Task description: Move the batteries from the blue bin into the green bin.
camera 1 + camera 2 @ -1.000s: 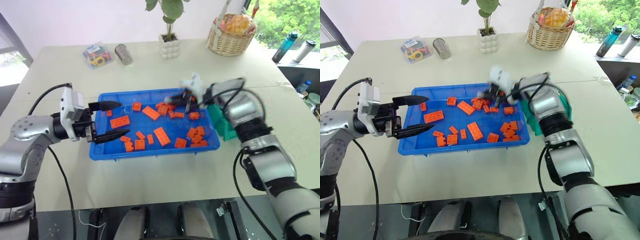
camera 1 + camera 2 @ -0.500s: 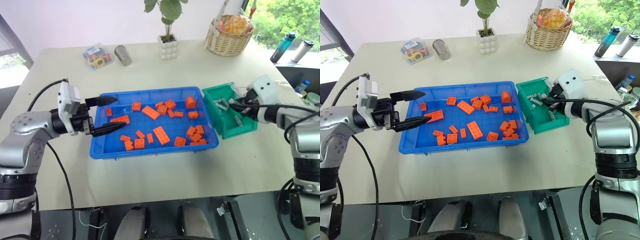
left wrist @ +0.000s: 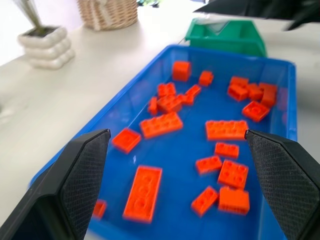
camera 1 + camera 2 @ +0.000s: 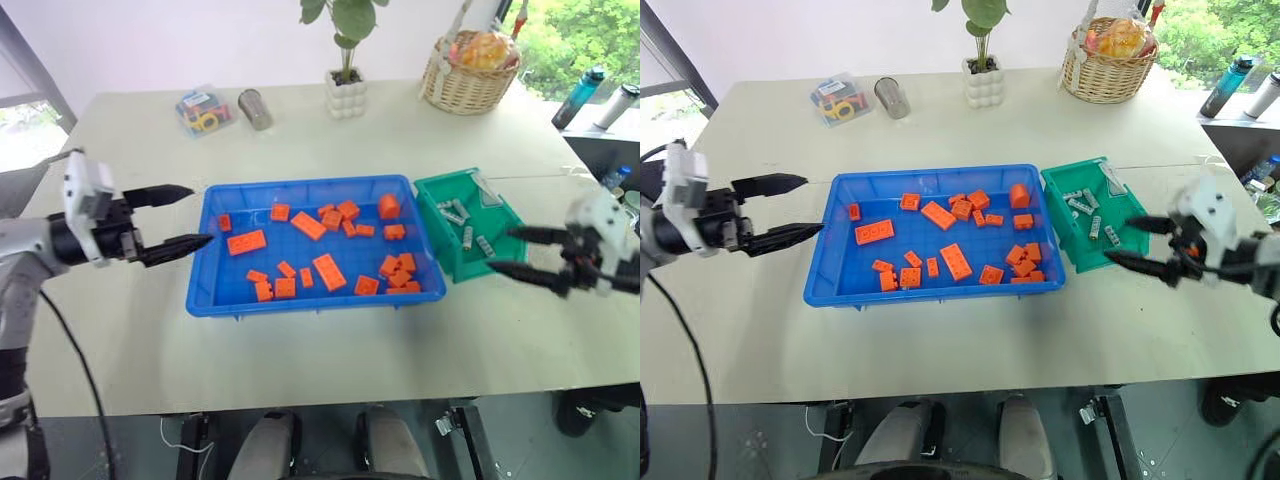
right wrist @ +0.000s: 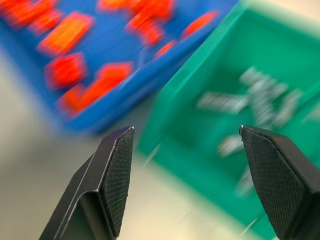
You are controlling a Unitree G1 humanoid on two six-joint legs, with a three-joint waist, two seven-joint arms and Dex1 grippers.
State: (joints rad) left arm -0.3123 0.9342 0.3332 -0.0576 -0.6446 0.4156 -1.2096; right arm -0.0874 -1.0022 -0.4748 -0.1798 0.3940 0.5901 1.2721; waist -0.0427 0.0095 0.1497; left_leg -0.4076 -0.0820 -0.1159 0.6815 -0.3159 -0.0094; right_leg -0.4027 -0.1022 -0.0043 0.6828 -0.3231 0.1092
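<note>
Left eye view first: the blue bin [image 4: 208, 270] sits mid-table, wide and shallow, scattered with orange bricks [image 4: 326, 271] and, from what shows here, no silver cylinders among them. Just beside its right end, touching or nearly so, stands the green bin [image 4: 497, 203], and that's where the batteries [image 4: 467, 236] are, several small grey cylinders lying loose on its floor.

Over on the right, the right gripper [image 4: 522, 253] hangs above the bare table [image 4: 330, 360] just off the green bin's right front corner, fingers spread wide, nothing between them. The right wrist view backs that up: two black fingertips [image 5: 116, 171] well apart, with the green bin's near wall and the blurred batteries framed in the gap.

On the left, the left gripper [image 4: 181, 215] hovers just outside the blue bin's left rim, pointing in toward it. Its fingers gape too, one above the other, holding nothing. From the left wrist view the two pads [image 3: 88, 172] stand far apart with the whole brick-strewn tray between them and the green bin beyond.

At the back of the table: a wicker basket [image 4: 468, 85], a white plant pot [image 4: 346, 94], a metal cup [image 4: 255, 109] and a small clear box [image 4: 203, 108] of coloured bits.
</note>
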